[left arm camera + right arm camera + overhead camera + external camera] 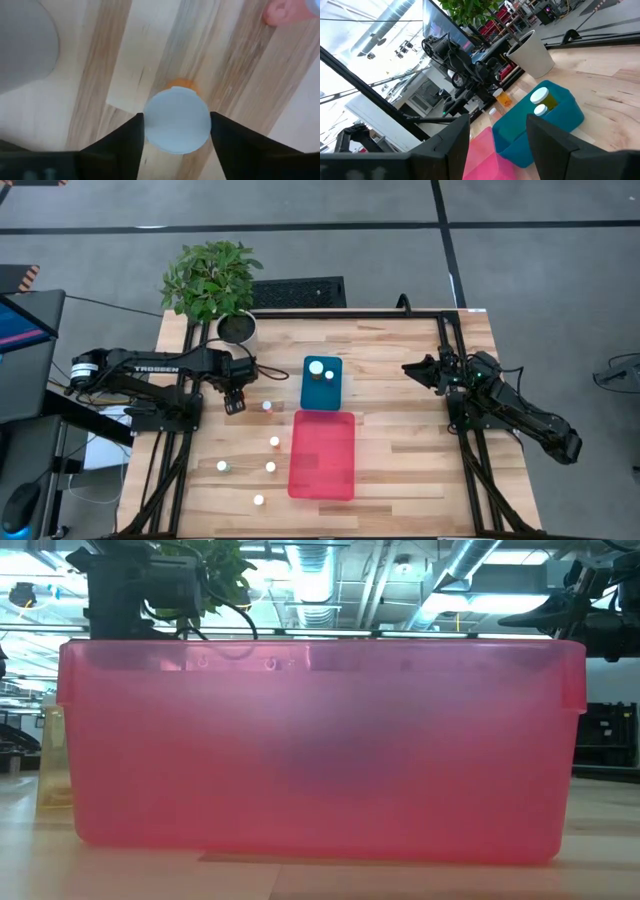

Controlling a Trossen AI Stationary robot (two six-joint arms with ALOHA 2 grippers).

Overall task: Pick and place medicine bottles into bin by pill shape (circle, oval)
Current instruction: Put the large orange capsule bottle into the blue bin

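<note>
Wooden table [400,470]: medicine bottle [176,120], at nine o'clock, light, rigid, slippery-capped; best taken at cap sides. Left gripper [176,131] fingers touch the cap, closing; right gripper [497,131] open.

Between my left fingers [125,145] stands an orange bottle [176,120], white cap up, on the wood. Two capped bottles [322,370] sit in the blue bin [321,395]; five more [270,467] stand loose beside the pink bin [322,480].
</note>
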